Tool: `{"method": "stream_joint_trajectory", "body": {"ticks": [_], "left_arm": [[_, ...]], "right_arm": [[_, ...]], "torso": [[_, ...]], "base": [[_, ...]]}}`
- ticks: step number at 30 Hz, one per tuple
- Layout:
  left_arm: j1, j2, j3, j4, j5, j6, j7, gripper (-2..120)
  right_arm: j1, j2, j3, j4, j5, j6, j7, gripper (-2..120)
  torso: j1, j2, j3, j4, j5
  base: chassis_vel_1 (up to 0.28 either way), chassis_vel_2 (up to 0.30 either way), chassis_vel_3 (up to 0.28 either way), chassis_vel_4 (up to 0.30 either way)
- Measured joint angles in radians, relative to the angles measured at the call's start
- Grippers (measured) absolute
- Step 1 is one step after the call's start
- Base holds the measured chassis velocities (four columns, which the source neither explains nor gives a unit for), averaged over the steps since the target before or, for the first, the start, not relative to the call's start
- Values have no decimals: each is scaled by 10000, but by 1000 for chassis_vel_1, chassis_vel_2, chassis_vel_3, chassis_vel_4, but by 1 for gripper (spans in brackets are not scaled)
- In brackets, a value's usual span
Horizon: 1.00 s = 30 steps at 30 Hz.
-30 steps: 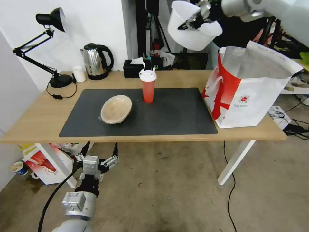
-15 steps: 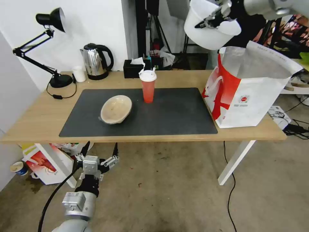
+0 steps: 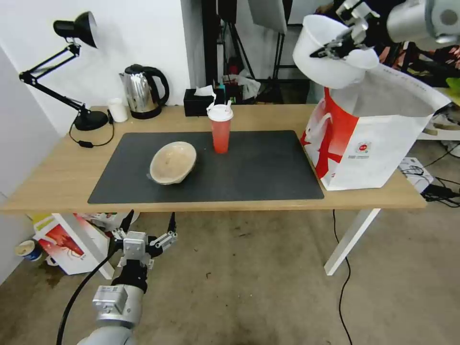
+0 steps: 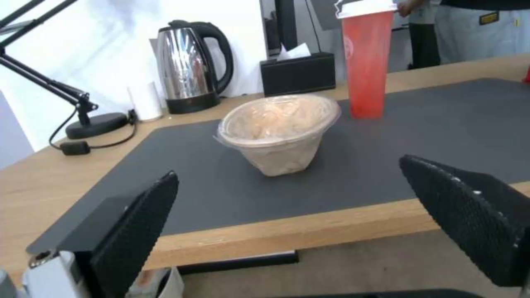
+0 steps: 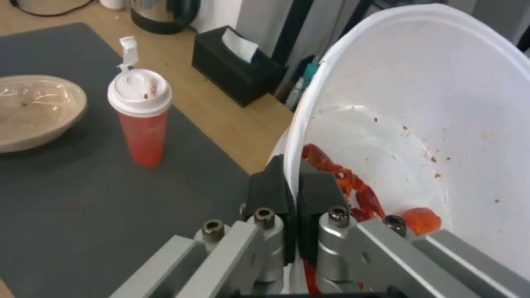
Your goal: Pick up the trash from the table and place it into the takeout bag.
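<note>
My right gripper [image 3: 335, 46] is shut on the rim of the wide white bowl [image 3: 326, 67], holding it tilted in the air over the back-left edge of the takeout bag [image 3: 378, 143]. Red crayfish scraps [image 5: 342, 178] lie inside the white bowl [image 5: 420, 103], and the right gripper [image 5: 292, 186] pinches its rim. On the table's [image 3: 57, 177] dark mat stand the red cup with white lid [image 3: 221, 128] and the beige bowl [image 3: 172, 163]. My left gripper [image 3: 148, 230] is held open in front of the table's front edge, facing the beige bowl [image 4: 276, 132].
At the back of the table stand a black desk lamp [image 3: 72, 72], a small white cup [image 3: 117, 110], a steel kettle [image 3: 143, 91] and a black tissue box [image 3: 199, 103]. A red-and-white box [image 3: 62, 244] lies on the floor under the table's left end.
My right gripper has carried the white bowl rightward and down, from above the table's back edge to over the takeout bag's opening. The left arm has not moved.
</note>
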Motion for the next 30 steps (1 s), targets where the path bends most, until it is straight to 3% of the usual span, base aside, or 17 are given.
{"method": "stream_joint_trajectory", "body": {"ticks": [16, 30], "left_arm": [[0, 0, 0, 0, 0, 0, 0, 100], [0, 0, 0, 0, 0, 0, 0, 100]], "right_arm": [[-1983, -1170, 1685, 742, -307, 20, 73, 0], [-4187, -1661, 3457, 1183, -606, 32, 108, 0]], "torso": [[-1, 0, 0, -2, 0], [0, 0, 1, 1, -1]], "base": [[0, 0, 0, 0], [0, 0, 0, 0]]}}
